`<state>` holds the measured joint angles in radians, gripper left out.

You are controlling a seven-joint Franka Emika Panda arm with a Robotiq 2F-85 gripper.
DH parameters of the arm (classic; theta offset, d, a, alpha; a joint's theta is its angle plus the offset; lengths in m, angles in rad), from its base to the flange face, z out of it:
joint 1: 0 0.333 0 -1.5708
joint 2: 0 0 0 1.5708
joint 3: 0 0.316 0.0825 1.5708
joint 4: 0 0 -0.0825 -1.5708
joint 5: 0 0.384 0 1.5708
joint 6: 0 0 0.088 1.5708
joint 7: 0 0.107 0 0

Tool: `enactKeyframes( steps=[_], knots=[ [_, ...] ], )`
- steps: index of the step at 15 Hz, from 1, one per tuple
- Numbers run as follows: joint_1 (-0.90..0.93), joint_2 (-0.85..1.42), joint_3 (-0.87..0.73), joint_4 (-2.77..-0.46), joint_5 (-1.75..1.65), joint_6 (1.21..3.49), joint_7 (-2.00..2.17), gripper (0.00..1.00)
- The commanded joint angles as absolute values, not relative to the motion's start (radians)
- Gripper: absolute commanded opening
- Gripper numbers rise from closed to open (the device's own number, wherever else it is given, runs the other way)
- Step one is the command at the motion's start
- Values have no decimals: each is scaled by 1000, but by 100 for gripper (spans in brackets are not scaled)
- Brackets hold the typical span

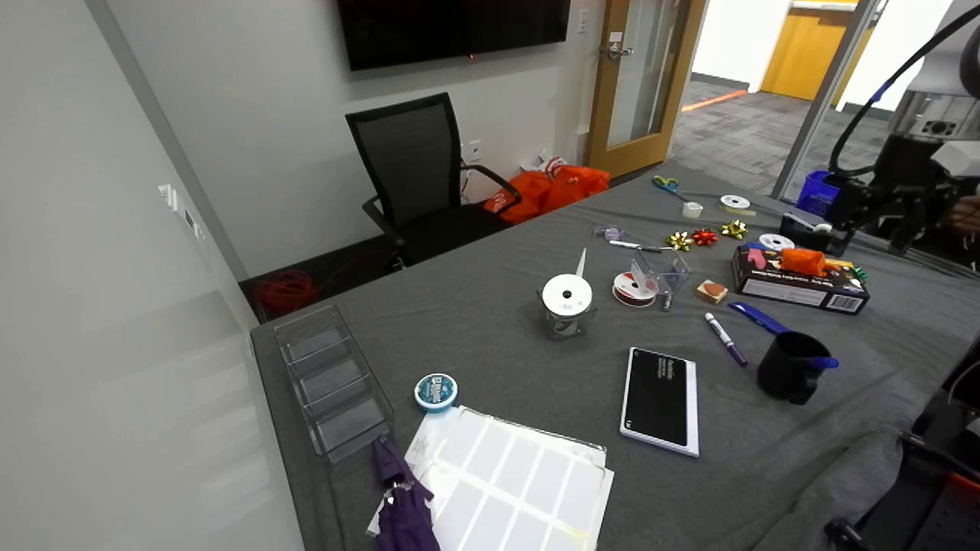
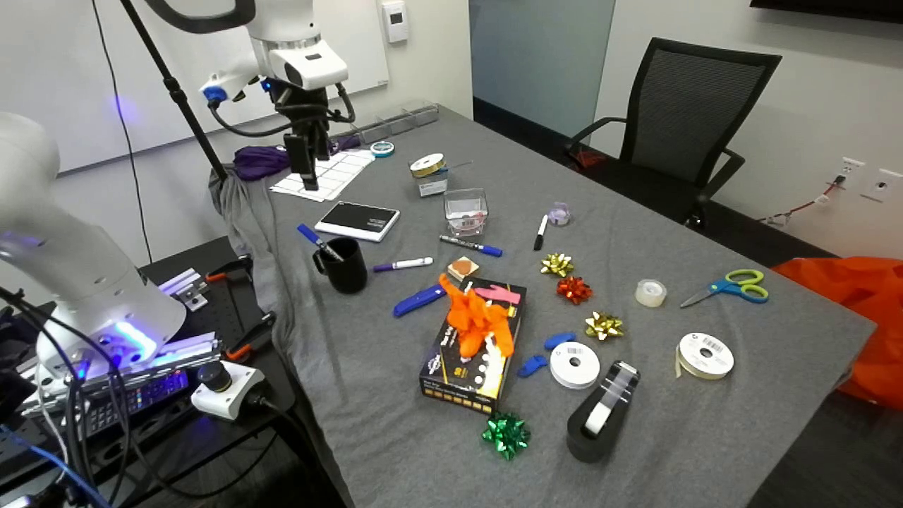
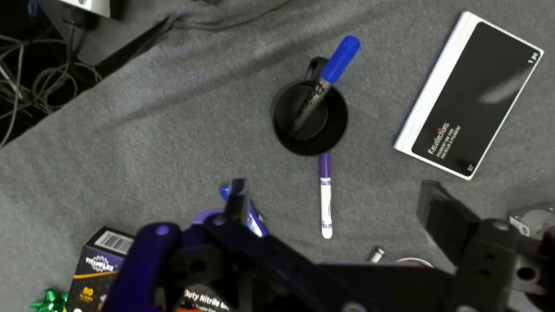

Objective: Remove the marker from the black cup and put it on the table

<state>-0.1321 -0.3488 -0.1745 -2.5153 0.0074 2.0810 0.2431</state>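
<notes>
The black cup point(image 1: 782, 369) stands upright on the dark grey table point(image 1: 475, 329). It shows in an exterior view point(image 2: 347, 274) and the wrist view point(image 3: 337, 119). A marker point(image 2: 319, 241) with a blue cap and grey barrel leans in the cup. Its cap sticks out over the handle side, as the wrist view shows point(image 3: 341, 60). My gripper point(image 3: 334, 188) is open and empty, with its fingers wide apart. It also shows in both exterior views point(image 1: 869, 241) point(image 2: 312, 173), held above the table, higher than the cup and apart from it.
A purple-and-white marker point(image 3: 325, 203) lies beside the cup. A black-and-white ink pad point(image 3: 477, 99), a blue cutter point(image 2: 419, 300) and a glove box point(image 2: 469, 353) lie close by. A blue-capped marker point(image 2: 471, 245) lies near a clear container point(image 2: 465, 212).
</notes>
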Motion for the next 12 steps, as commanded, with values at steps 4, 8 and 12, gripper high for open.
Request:
enactKeyframes(
  steps=[4, 8, 12],
  knots=[
    [-155, -246, -186, -2589, 152, 2152, 214, 100],
    [-153, -196, -190, -2619, 226, 2204, 200, 100],
    [-155, -142, -193, -2636, 265, 2260, 183, 100]
  ],
)
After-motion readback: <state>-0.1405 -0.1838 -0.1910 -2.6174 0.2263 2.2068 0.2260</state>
